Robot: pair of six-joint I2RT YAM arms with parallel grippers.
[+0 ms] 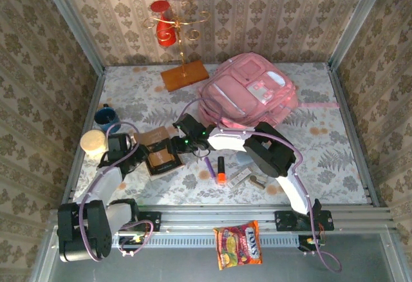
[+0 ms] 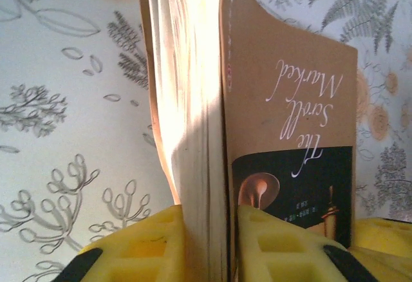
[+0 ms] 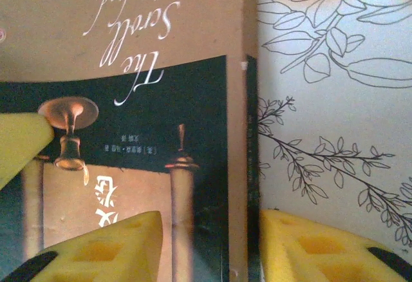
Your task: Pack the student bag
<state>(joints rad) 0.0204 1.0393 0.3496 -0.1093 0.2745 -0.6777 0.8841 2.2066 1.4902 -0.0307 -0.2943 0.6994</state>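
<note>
Both arms are at the brown-and-black paperback book (image 2: 290, 134), in the left half of the worktop (image 1: 322, 153). The left claw (image 2: 205, 230) is clenched on its page block, probably to lift it. The right claw (image 3: 209, 230) straddles the spine, and I cannot tell whether it has a grip. The large pink fabric backpack (image 1: 248, 92) lies at the far edge, right of centre, awaiting the book.

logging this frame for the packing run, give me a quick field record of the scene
student bag: far side of table, apart from both grippers
book: near left of table, between the grippers
left gripper: shut on the book's page edge
right gripper: fingers either side of the book's spine edge, grip unclear
orange marker: on table, right of book
</note>
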